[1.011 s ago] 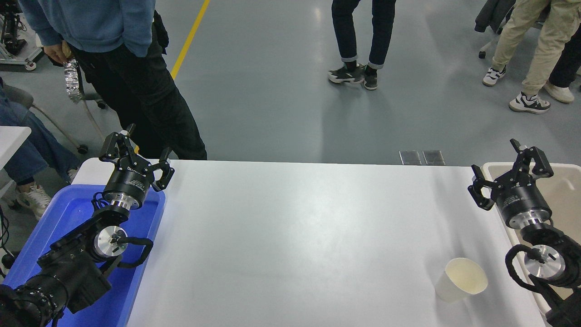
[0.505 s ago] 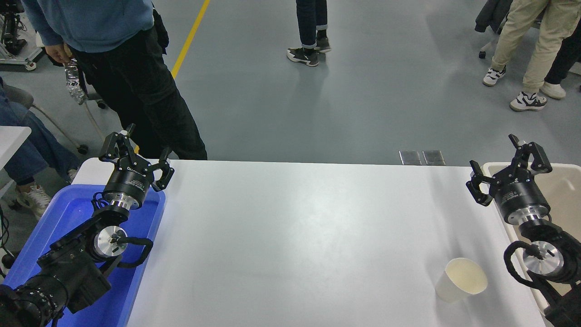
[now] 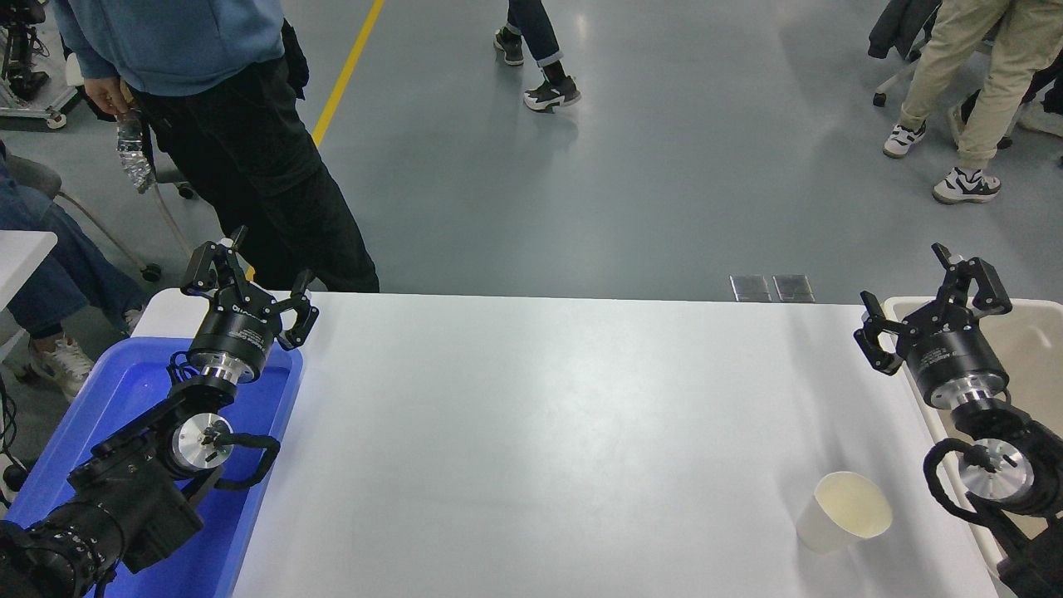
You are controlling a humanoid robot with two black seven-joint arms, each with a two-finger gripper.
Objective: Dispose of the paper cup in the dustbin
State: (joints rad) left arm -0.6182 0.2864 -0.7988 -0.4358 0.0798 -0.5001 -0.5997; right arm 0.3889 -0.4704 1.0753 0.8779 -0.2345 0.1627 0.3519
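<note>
The white paper cup (image 3: 842, 512) stands upright on the white table (image 3: 540, 432) near the front right corner, its cream inside showing. The beige dustbin (image 3: 1034, 349) sits off the table's right edge, partly hidden by my right arm. My right gripper (image 3: 926, 303) is open and empty, held above the bin's near rim, well behind and to the right of the cup. My left gripper (image 3: 249, 282) is open and empty, parked over the blue tray at the far left.
A bright blue plastic tray (image 3: 124, 399) lies along the table's left side under my left arm. A person in a blue top and black trousers (image 3: 241, 141) stands at the far left corner. Other people walk on the grey floor beyond.
My right gripper has risen slightly and stays over the bin's rim. The cup and left arm have not moved. A person in the background has walked away to the left.
</note>
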